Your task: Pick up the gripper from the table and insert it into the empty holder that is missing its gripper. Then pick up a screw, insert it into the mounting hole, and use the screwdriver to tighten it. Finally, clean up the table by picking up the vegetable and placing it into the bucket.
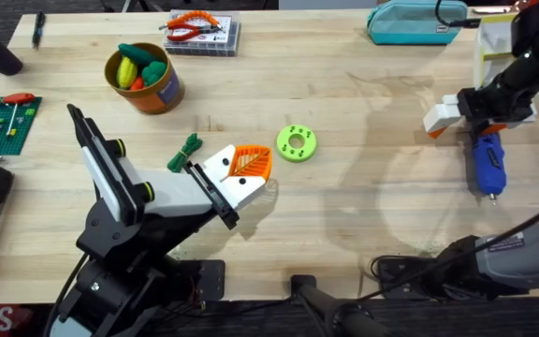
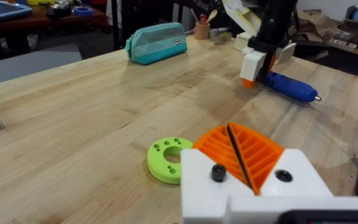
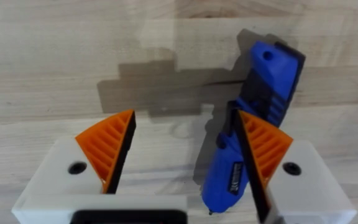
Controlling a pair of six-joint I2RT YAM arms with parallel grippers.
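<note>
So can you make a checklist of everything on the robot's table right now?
Surface: wooden table, green ring in the middle.
Job's things: blue screwdriver lying flat at the right; dark green vegetable by the left gripper; orange bucket holding toy produce.
Clutter: green ring, teal pouch, pliers on a parts box.
Grippers: left gripper shut, empty; right gripper open, over the screwdriver.
Cables: black cables along the near edge.
Surroundings: another bench with a tablet, boxes.
</note>
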